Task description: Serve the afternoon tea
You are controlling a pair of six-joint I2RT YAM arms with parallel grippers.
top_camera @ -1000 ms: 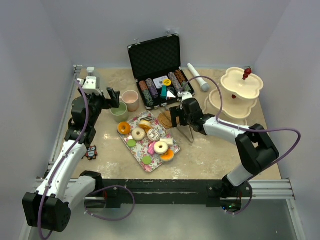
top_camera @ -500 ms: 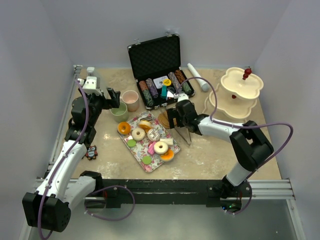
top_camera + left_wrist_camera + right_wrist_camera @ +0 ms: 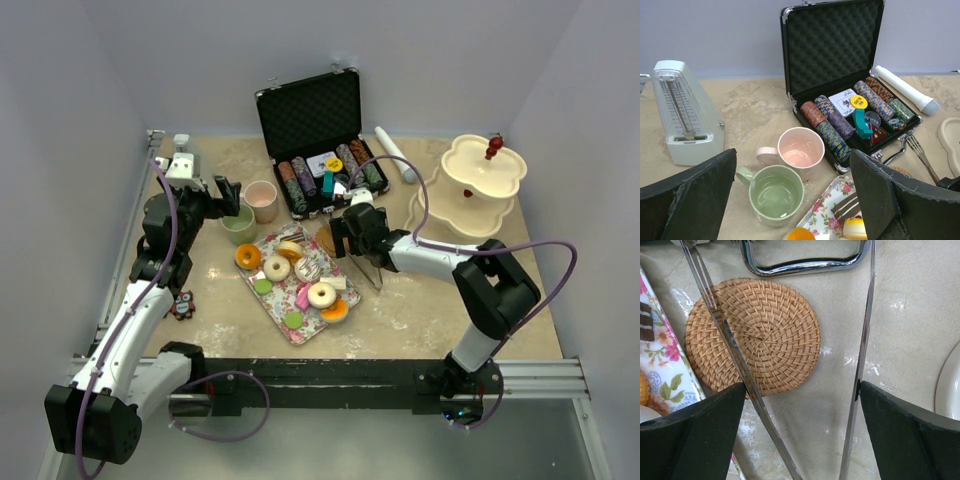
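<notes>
Toy donuts [image 3: 277, 267], macarons and cakes lie on the floral tray [image 3: 300, 298]. A green cup [image 3: 776, 193] and a pink cup [image 3: 801, 148] stand side by side left of it. My left gripper [image 3: 792, 160] hangs open above the two cups, holding nothing. The cream three-tier stand [image 3: 482, 180] is at the far right. My right gripper [image 3: 802, 390] is over a woven coaster [image 3: 752, 337] beside the tray, its jaws wide, with metal tongs [image 3: 735, 347] spread between the pads, one arm against each finger.
An open black case [image 3: 318, 140] with rows of poker chips stands at the back. A white metronome [image 3: 682, 115] is at the back left, a white microphone [image 3: 396, 155] right of the case, and a small owl figure [image 3: 182, 303] by the left arm.
My right gripper has barely moved, still at the coaster with the tongs. The left arm has not moved.
</notes>
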